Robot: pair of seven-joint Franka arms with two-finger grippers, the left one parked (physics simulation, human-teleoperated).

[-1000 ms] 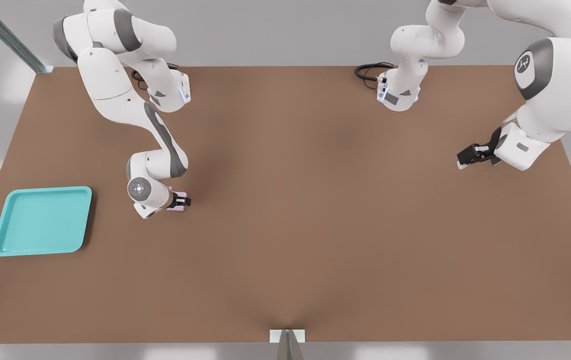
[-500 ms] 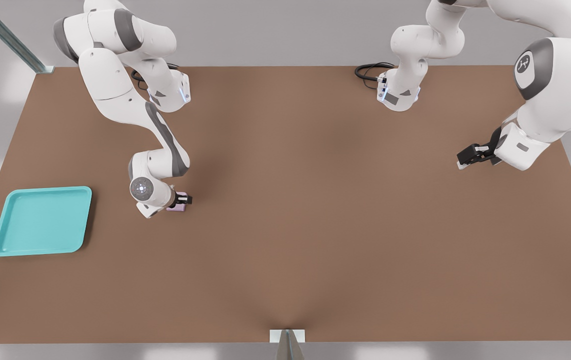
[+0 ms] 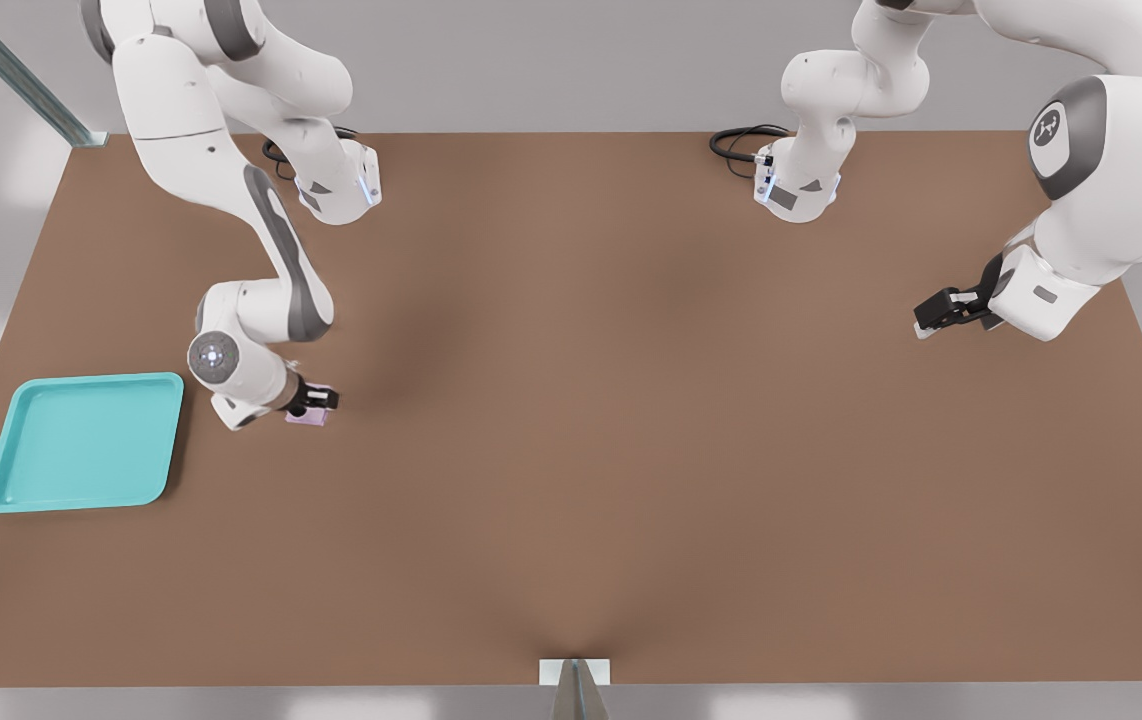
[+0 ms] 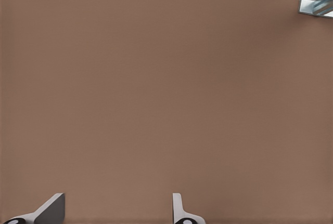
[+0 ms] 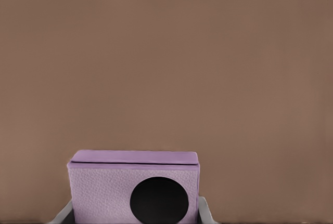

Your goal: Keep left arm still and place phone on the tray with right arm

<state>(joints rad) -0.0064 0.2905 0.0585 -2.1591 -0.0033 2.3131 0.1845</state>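
Observation:
The pale pink phone point(image 3: 308, 420) is held in my working gripper point(image 3: 316, 408), which is shut on it a short way to the front view's right of the tray. In the right wrist view the phone point(image 5: 133, 187) fills the space between the two grey fingertips point(image 5: 206, 213), with one black round lens showing. The turquoise tray point(image 3: 81, 440) lies flat near the table's edge at the front view's left, with nothing in it. Brown table shows beyond the phone in the wrist view; the tray is out of that view.
The parked arm's gripper point(image 3: 946, 308) hangs above the table at the front view's right. Two arm bases point(image 3: 336, 185) point(image 3: 796, 185) with black cables stand at the far edge. A small white bracket point(image 3: 574, 672) sits at the near edge.
The working arm has swung toward the front view's left with the phone in its gripper, bringing it closer to the tray. The parked arm has not moved.

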